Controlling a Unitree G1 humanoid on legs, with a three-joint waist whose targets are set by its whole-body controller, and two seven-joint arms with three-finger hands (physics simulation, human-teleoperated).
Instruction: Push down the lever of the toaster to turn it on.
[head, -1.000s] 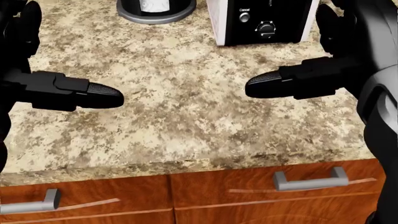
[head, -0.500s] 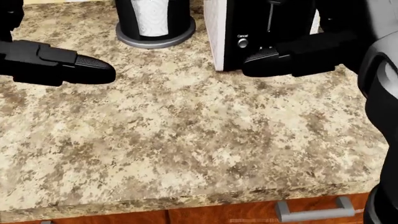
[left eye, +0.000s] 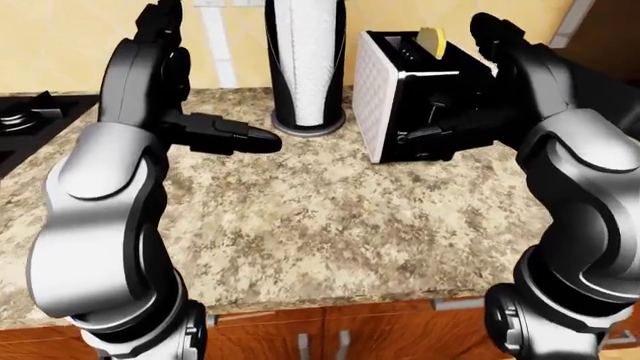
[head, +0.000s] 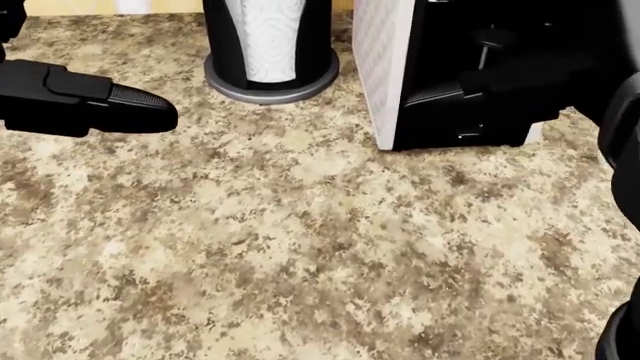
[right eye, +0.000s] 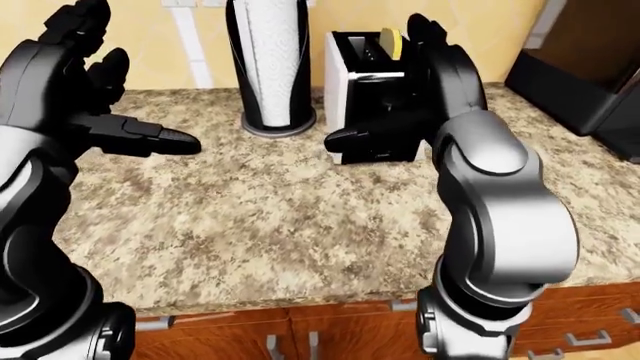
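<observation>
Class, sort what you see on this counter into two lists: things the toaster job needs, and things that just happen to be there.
Needed: toaster; its lever; right hand, at the toaster's dark face.

Just there: paper towel roll; stove; left hand, idle over the counter.

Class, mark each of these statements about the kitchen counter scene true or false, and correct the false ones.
1. The toaster stands right of the paper towel holder in the left-eye view. True.
2. The left hand rests on the toaster. False: it hovers over the bare counter, left of the holder.
3. A yellow slice sticks out of the toaster's top. True.
4. The right hand is far from the toaster. False: it reaches across the toaster's dark face.
5. The counter is plain white. False: it is speckled brown granite.
</observation>
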